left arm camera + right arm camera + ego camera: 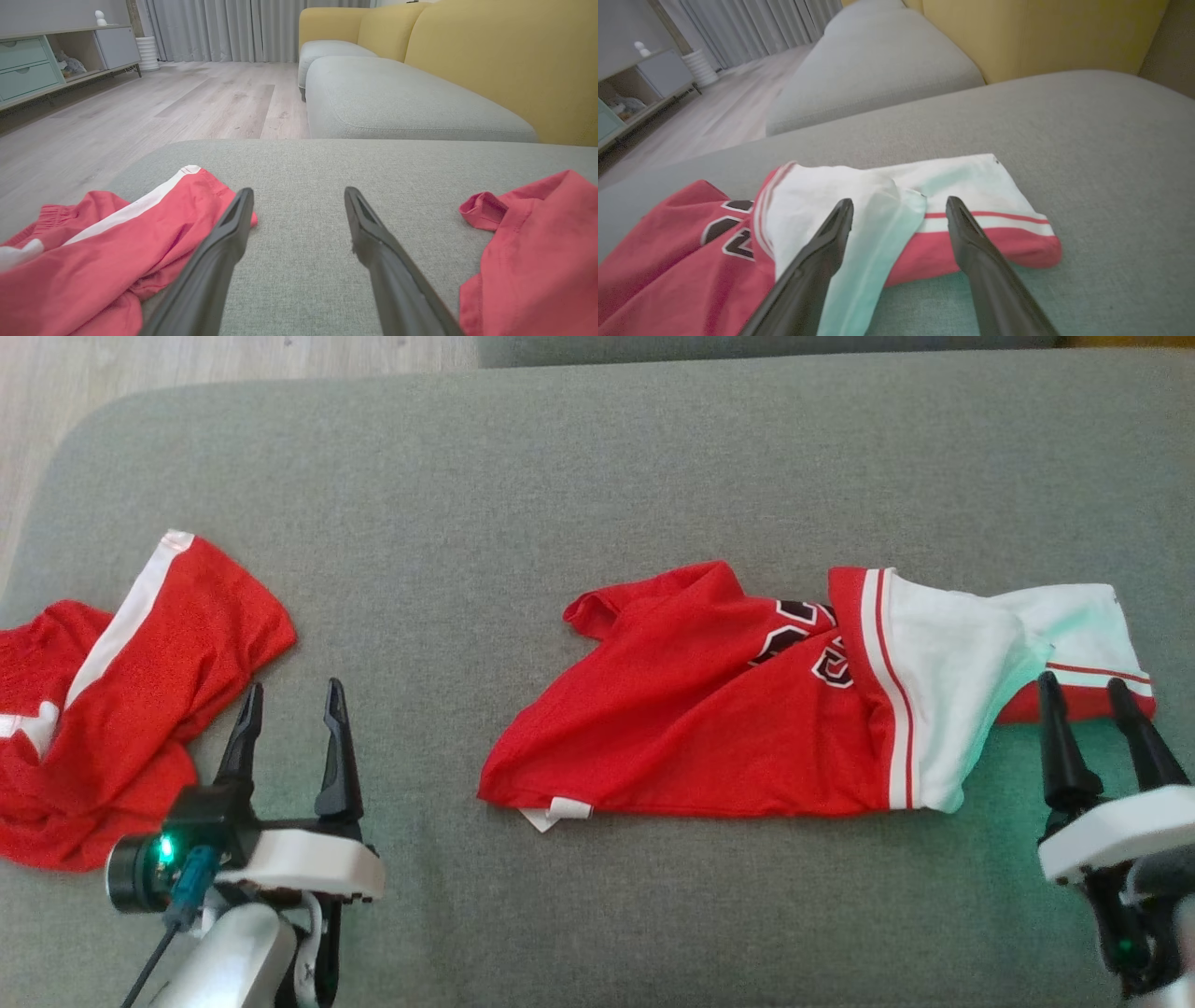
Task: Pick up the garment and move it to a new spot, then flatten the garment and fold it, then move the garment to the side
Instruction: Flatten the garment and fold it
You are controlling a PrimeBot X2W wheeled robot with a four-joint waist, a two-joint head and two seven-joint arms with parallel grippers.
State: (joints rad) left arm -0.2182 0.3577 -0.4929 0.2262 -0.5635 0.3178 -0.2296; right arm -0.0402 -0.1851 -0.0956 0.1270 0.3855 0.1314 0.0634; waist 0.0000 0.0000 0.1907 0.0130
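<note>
Soft, even light; faint shadows. A green glow tints the grey fabric cushion [1008, 775] and the white panel of the red-and-white jersey [878, 224]. Right wrist view: dim, slightly blurred. Left wrist view: sharp.

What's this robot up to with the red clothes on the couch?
A two-armed robot is set to fold clothes on a grey cushion. A crumpled red and white jersey lies mid-cushion; another red garment lies bunched at the robot's left. Both grippers are open and empty: the right gripper points at the jersey's white end, the left gripper sits between the two garments.
</note>
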